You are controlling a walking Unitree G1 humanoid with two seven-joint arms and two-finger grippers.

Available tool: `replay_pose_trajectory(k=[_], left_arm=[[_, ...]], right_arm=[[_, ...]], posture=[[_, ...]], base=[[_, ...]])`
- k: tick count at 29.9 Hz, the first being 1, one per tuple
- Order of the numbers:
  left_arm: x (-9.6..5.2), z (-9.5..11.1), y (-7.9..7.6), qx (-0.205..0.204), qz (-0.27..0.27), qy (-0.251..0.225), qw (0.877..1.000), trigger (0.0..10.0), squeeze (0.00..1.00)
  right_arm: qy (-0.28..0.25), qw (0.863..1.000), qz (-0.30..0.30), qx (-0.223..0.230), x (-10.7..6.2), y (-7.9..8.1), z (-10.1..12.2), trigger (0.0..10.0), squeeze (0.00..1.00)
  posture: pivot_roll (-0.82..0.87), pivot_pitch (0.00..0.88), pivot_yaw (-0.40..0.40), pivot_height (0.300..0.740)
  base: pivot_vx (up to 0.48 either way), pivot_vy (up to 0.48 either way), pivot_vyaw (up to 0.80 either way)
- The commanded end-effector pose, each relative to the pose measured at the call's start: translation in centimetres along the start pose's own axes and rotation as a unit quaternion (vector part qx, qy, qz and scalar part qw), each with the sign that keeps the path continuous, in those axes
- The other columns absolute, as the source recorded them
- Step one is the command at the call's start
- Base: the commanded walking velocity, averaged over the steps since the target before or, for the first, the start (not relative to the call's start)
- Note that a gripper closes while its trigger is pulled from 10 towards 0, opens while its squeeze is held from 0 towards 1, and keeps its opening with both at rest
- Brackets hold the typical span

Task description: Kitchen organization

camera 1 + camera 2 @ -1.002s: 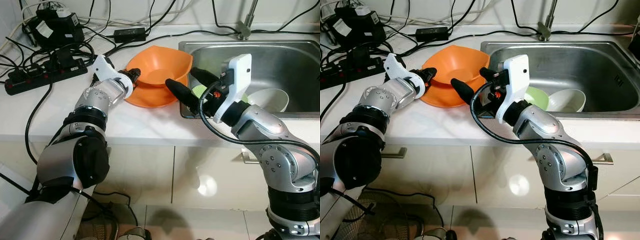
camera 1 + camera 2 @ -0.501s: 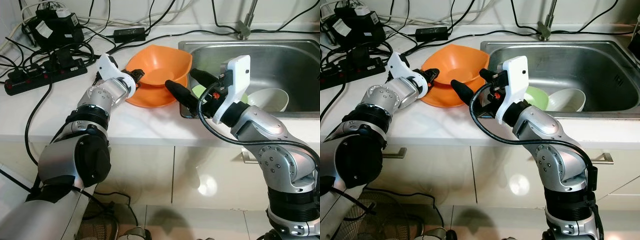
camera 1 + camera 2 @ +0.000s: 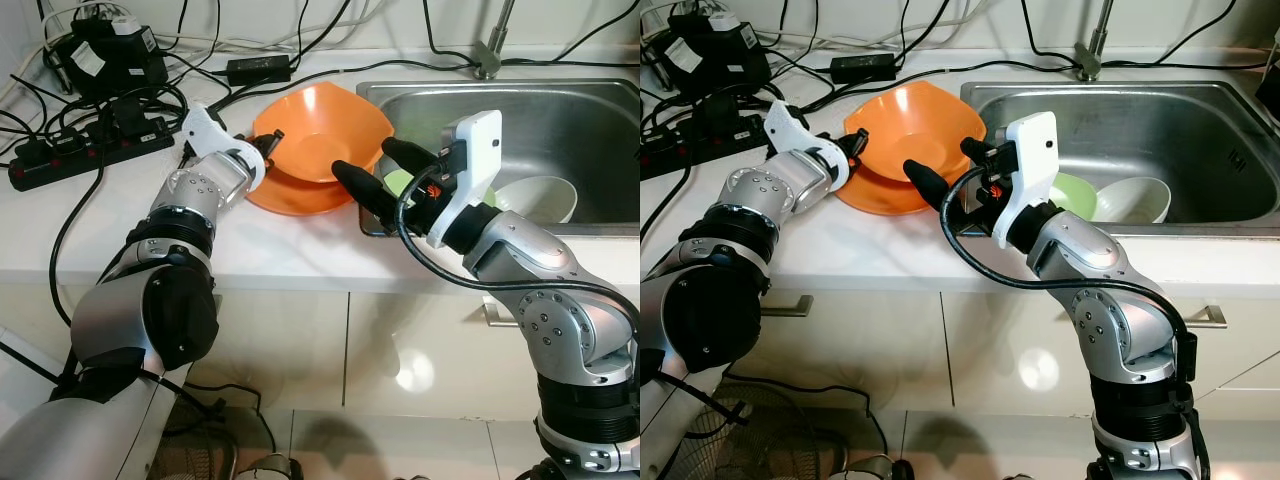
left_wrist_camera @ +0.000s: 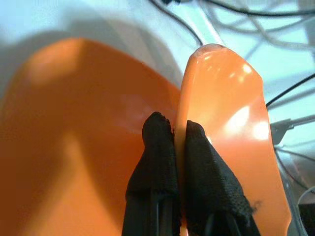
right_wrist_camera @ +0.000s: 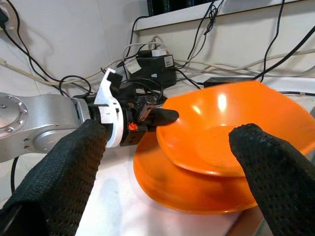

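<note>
The upper orange bowl (image 3: 322, 130) is now tilted higher off the orange plate (image 3: 296, 192) at the countertop's sink-side edge, clamped at its rim by the left gripper (image 4: 173, 142) (lifting seems underway); the right gripper (image 3: 370, 172) is held spread wide nearby.

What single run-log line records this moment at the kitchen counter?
left gripper: shut on rim of upper orange plastic bowl, tilted above lower orange bowl | right gripper: open, facing bowls | steel sink: green and white dishes inside
</note>
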State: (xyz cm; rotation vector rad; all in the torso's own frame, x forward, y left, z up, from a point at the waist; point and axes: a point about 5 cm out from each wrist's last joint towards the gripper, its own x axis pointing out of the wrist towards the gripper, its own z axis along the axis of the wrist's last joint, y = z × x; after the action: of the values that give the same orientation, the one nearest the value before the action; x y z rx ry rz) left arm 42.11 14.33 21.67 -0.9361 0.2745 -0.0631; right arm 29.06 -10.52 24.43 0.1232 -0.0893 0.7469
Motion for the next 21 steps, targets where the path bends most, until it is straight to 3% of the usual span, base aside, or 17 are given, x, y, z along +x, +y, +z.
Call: replay_pose_trajectory(k=[1, 4, 9, 13, 16, 17, 18, 19, 21], left_arm=[[-0.1, 1.2, -0.9, -0.006, -0.035, -0.033, 0.999, 0.0, 0.00], [-0.2, 1.5, -1.1, -0.007, -0.054, -0.051, 0.997, 0.0, 0.00], [-0.5, 1.9, -1.7, 0.043, -0.108, -0.091, 0.989, 0.0, 0.00], [-0.7, 1.6, -1.6, 0.129, -0.116, -0.112, 0.978, 0.0, 0.00], [-1.3, 1.6, -2.4, 0.197, -0.143, -0.147, 0.959, 0.0, 0.00], [-1.3, 1.6, -2.4, 0.197, -0.143, -0.147, 0.959, 0.0, 0.00], [-1.9, 1.6, -3.0, 0.231, -0.160, -0.170, 0.945, 0.0, 0.00], [-1.9, 1.6, -3.0, 0.231, -0.160, -0.170, 0.945, 0.0, 0.00], [-2.7, 1.5, -3.6, 0.264, -0.177, -0.198, 0.927, 0.0, 0.00]], right_arm=[[-0.008, 1.000, 0.001, -0.012, 0.0, 0.3, 0.4, 10.0, 0.00], [-0.007, 1.000, 0.003, -0.012, 0.0, 0.3, 0.4, 10.0, 0.00], [-0.005, 1.000, -0.001, -0.015, -0.1, 0.1, 0.4, 10.0, 0.00], [-0.012, 0.999, -0.019, -0.024, -0.2, -0.4, 0.7, 10.0, 0.00], [-0.018, 0.998, -0.039, -0.039, -0.2, -0.9, 0.9, 10.0, 0.00], [-0.018, 0.998, -0.039, -0.039, -0.2, -0.9, 0.9, 10.0, 0.00], [-0.022, 0.997, -0.050, -0.048, -0.2, -1.2, 1.0, 10.0, 0.00], [-0.022, 0.997, -0.050, -0.048, -0.2, -1.2, 1.0, 10.0, 0.00], [-0.028, 0.996, -0.063, -0.053, -0.2, -1.5, 1.3, 10.0, 0.00]], posture=[[-0.02, 0.051, 0.102, 0.740], [-0.02, 0.046, 0.096, 0.740], [-0.02, 0.045, 0.087, 0.740], [-0.02, 0.047, 0.083, 0.740], [-0.02, 0.047, 0.076, 0.740], [-0.02, 0.047, 0.076, 0.740], [-0.02, 0.047, 0.073, 0.740], [-0.02, 0.047, 0.073, 0.740], [-0.01, 0.048, 0.067, 0.740]], base=[[0.000, 0.000, 0.00], [0.000, 0.000, 0.00], [0.000, 0.000, 0.00], [0.000, 0.000, 0.00], [0.000, 0.000, 0.00], [0.000, 0.000, 0.00], [0.000, 0.000, 0.00], [0.000, 0.000, 0.00], [0.000, 0.000, 0.00]])
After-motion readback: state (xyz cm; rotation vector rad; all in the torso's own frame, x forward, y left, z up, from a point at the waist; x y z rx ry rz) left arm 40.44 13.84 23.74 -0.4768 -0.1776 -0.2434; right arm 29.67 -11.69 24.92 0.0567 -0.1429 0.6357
